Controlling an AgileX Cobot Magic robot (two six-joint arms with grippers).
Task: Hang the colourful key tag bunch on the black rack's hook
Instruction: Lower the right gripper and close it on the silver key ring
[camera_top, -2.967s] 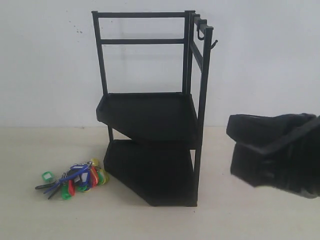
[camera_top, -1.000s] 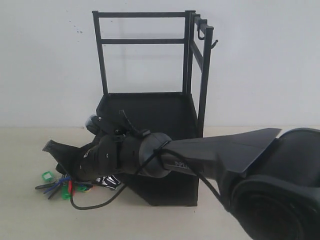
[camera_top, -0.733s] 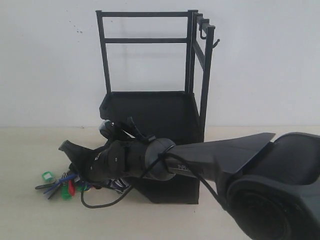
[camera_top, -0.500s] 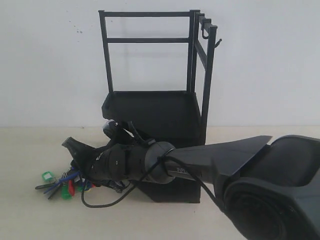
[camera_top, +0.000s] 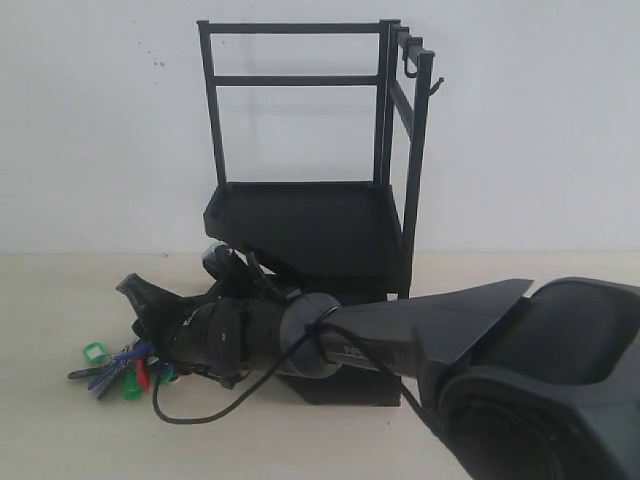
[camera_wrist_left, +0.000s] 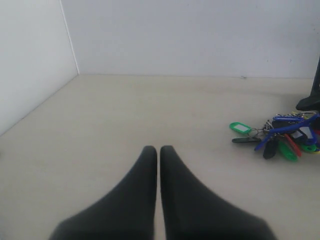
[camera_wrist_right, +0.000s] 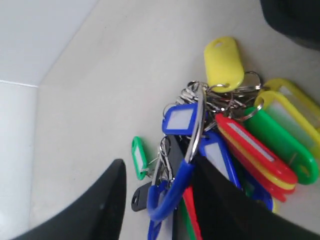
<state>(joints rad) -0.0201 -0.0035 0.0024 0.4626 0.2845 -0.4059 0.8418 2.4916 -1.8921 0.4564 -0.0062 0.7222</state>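
Observation:
The colourful key tag bunch (camera_top: 112, 372) lies on the table left of the black rack (camera_top: 300, 215). My right arm reaches across in front of the rack's lower tray, and my right gripper (camera_top: 142, 318) is down over the bunch. In the right wrist view my right gripper (camera_wrist_right: 157, 164) is open, and the bunch's blue strap (camera_wrist_right: 176, 186) loops up between the fingers, against one of them. Green, red, yellow and blue tags (camera_wrist_right: 250, 145) spread beyond. The hook (camera_top: 431, 89) sticks out near the top of the rack's front corner post. My left gripper (camera_wrist_left: 158, 149) is shut and empty, well apart from the bunch (camera_wrist_left: 281, 137).
A white wall stands close behind the rack. The pale table (camera_top: 60, 430) extends left of the bunch. A black cable (camera_top: 195, 412) from my right arm droops onto the table in front of the rack.
My right arm has swung in from the right, across the rack's front, and lowered its open gripper onto the bunch. The rack has shifted slightly to the right.

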